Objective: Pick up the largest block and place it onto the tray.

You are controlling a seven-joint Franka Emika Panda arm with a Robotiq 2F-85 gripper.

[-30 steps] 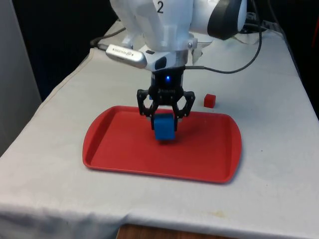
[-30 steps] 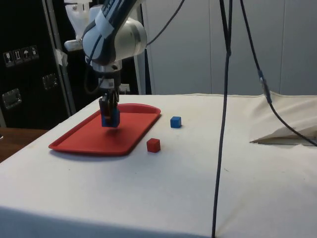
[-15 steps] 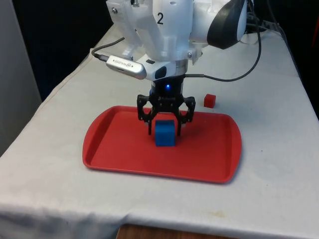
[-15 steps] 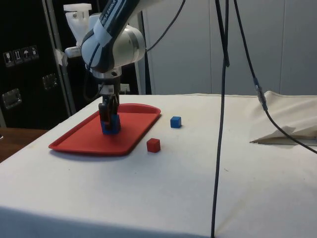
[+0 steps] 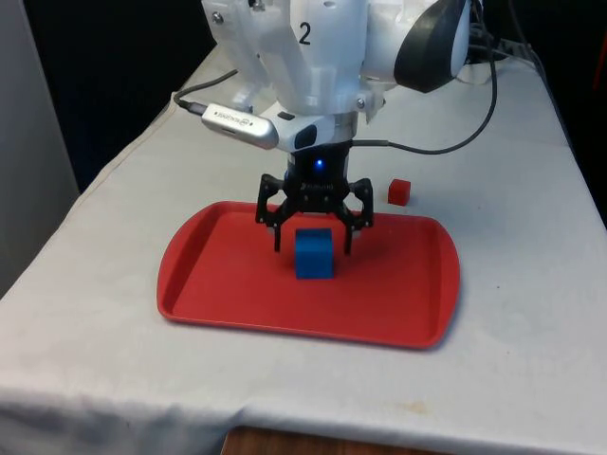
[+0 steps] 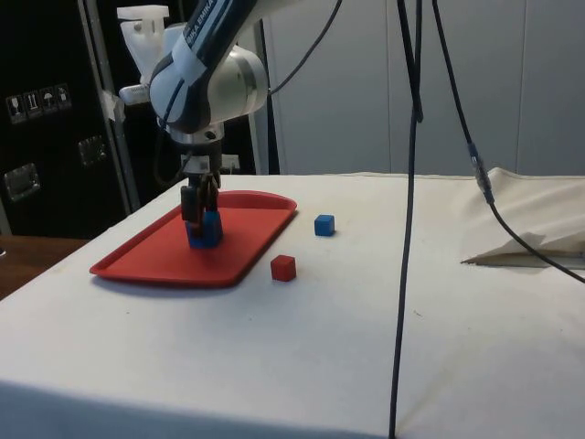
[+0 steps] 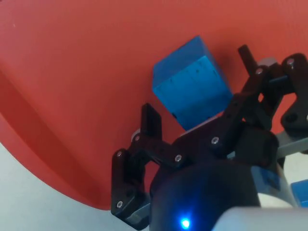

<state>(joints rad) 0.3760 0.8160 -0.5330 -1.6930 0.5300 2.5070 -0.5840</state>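
The largest block, a blue cube [image 5: 314, 254] [image 6: 205, 230] [image 7: 191, 88], rests on the floor of the red tray [image 5: 228, 284] [image 6: 151, 261] [image 7: 72, 72]. My gripper [image 5: 313, 242] [image 6: 201, 218] [image 7: 195, 82] hovers just over it, open, one finger on each side and clear of the cube's faces. A small red block [image 5: 399, 191] [image 6: 283, 268] lies on the cloth beyond the tray's far edge. In the side view a small blue block [image 6: 324, 225] sits on the cloth beside the tray.
The tray's raised rim [image 5: 453, 284] runs all round it. A black cable [image 5: 455, 128] trails over the cloth behind the arm. In the side view, cables [image 6: 407, 183] hang down and a fold of cloth [image 6: 530, 229] rises at the far right.
The gripper lowered the blue cube onto the tray floor, then its fingers spread apart and let go. The cube now stands on its own.
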